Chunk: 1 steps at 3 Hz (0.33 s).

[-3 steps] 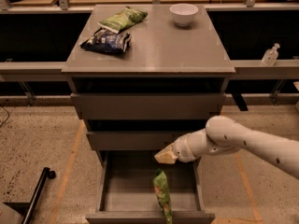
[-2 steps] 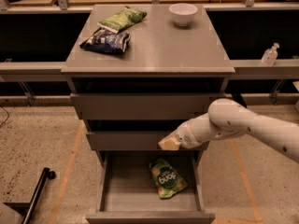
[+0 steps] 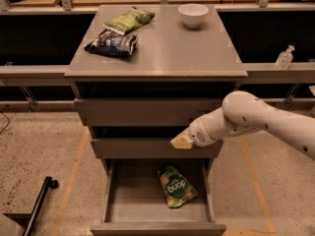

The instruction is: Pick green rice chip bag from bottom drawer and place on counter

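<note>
The green rice chip bag [image 3: 177,186] lies flat in the open bottom drawer [image 3: 155,226], right of the middle, with its dark oval logo facing up. My gripper [image 3: 181,141] hangs in front of the middle drawer's face, above the bag and apart from it. The white arm reaches in from the right. The counter [image 3: 167,50] is the grey top of the cabinet.
On the counter lie a paler green bag [image 3: 129,20] and a dark blue bag [image 3: 111,44] at the back left, and a white bowl [image 3: 193,14] at the back right. A clear bottle [image 3: 285,58] stands on the right ledge. A black pole [image 3: 38,206] lies on the floor at left.
The green bag went from standing on edge in the drawer to lying flat. My gripper rose from just above the drawer opening to the middle drawer's face.
</note>
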{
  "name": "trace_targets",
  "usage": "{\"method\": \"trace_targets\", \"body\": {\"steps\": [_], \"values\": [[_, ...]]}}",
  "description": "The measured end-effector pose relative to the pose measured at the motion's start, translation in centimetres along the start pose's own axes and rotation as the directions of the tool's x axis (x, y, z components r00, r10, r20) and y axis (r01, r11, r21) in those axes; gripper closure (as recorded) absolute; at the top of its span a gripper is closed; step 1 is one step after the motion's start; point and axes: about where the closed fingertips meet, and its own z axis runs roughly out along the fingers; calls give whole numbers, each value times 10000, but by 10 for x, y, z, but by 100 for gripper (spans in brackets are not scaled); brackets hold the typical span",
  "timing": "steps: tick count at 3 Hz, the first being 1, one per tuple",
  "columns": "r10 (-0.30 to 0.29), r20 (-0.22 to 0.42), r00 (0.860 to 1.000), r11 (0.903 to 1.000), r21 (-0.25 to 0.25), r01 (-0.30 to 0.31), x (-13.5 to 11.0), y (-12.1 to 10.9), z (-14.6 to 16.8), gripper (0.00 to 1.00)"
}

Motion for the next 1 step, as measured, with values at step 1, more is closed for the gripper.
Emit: {"method": "trace_targets", "body": {"steps": [1], "values": [[-10,-14,10000,10000,-28,10,0,1,1,61]]}}
